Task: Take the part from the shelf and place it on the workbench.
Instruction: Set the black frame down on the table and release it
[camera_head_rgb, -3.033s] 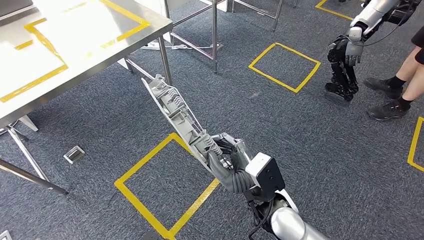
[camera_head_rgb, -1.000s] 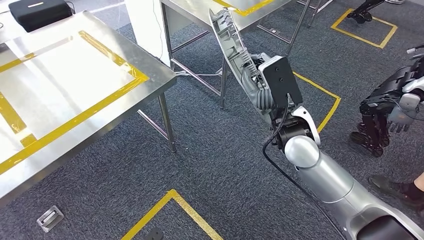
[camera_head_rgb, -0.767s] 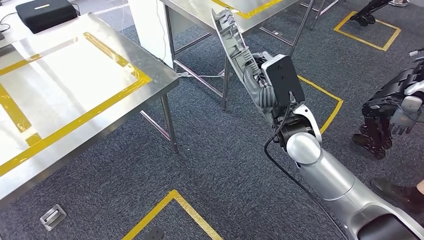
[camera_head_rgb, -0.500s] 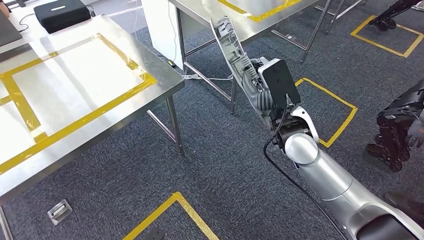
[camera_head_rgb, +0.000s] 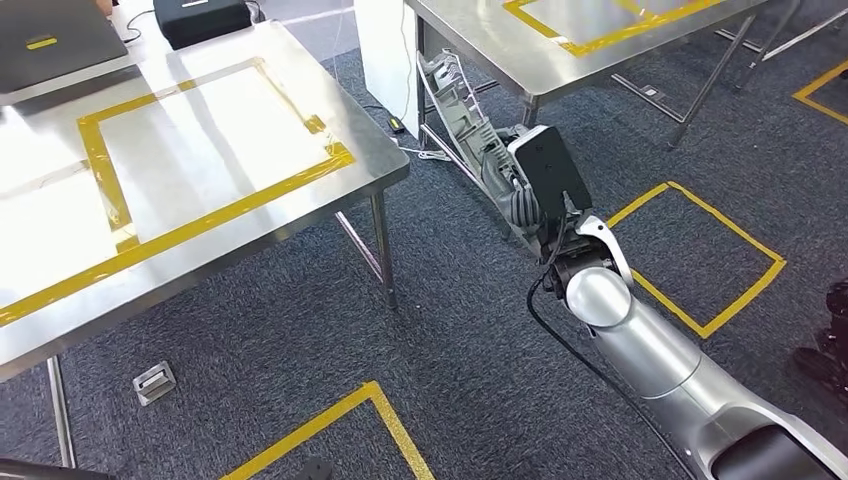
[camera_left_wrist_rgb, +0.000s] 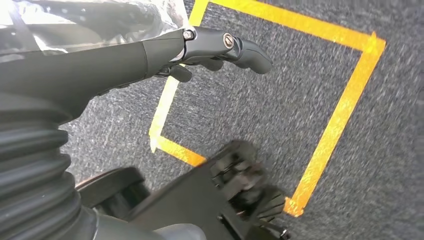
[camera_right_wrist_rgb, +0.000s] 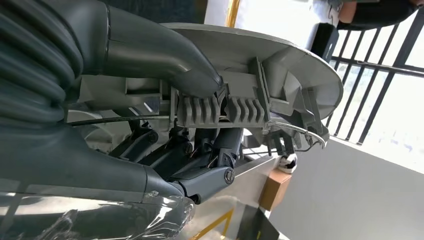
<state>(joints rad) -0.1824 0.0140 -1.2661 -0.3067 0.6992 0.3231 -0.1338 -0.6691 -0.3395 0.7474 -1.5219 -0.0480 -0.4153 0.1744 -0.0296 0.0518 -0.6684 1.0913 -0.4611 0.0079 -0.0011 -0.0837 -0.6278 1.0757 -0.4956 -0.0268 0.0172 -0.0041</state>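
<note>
One long grey ribbed plastic part (camera_head_rgb: 465, 120) is all you carry, clamped at its lower end in your right hand (camera_head_rgb: 515, 195) and standing steeply upward over the carpet, in the gap between the steel workbench (camera_head_rgb: 330, 190) with the yellow tape rectangle (camera_head_rgb: 215, 215) and a second steel table (camera_head_rgb: 560, 60). Swing it leftward over the near workbench, keep its raised tip off that table's edge, and tilt it flat before lowering it inside the tape. Your left hand (camera_left_wrist_rgb: 150, 55) hangs low with nothing in it, fingers extended.
</note>
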